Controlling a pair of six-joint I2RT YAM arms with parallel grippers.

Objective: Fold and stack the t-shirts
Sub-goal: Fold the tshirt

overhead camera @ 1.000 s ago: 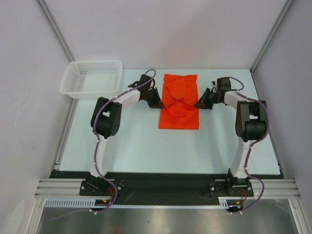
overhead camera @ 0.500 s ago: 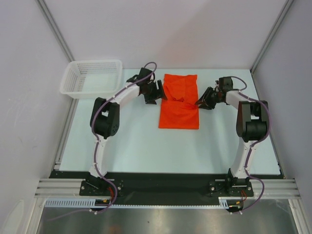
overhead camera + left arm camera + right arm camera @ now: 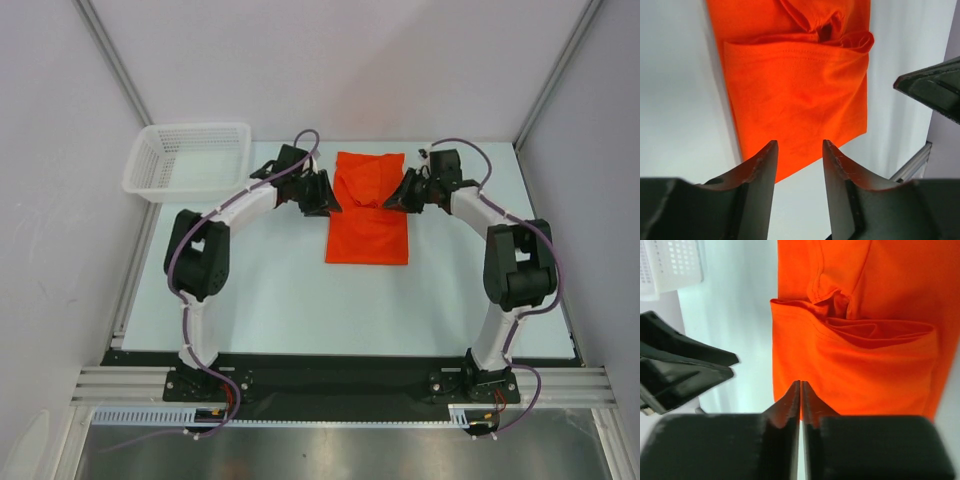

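Observation:
The orange-red t-shirt (image 3: pixel 367 225) lies folded into a narrow rectangle in the middle of the table, its near part doubled over with a puckered seam across it. Both wrist views show that pucker on the t-shirt (image 3: pixel 800 85) (image 3: pixel 855 365). My left gripper (image 3: pixel 330 202) hovers at the shirt's left edge. In its wrist view the left gripper (image 3: pixel 800 145) stands open, nothing between its fingers. My right gripper (image 3: pixel 396 202) sits at the shirt's right edge. The right gripper (image 3: pixel 800 385) has its jaws together over the cloth edge, with no cloth seen between them.
A white mesh basket (image 3: pixel 190 160) stands at the table's back left, and its corner shows as the basket (image 3: pixel 670 262) in the right wrist view. Each wrist view catches the other gripper at its side. Grey walls close in the table on three sides.
A second ago both grippers pinched cloth at the shirt's middle. They let go and rose; the fold is still puckered. The right jaws have closed again.

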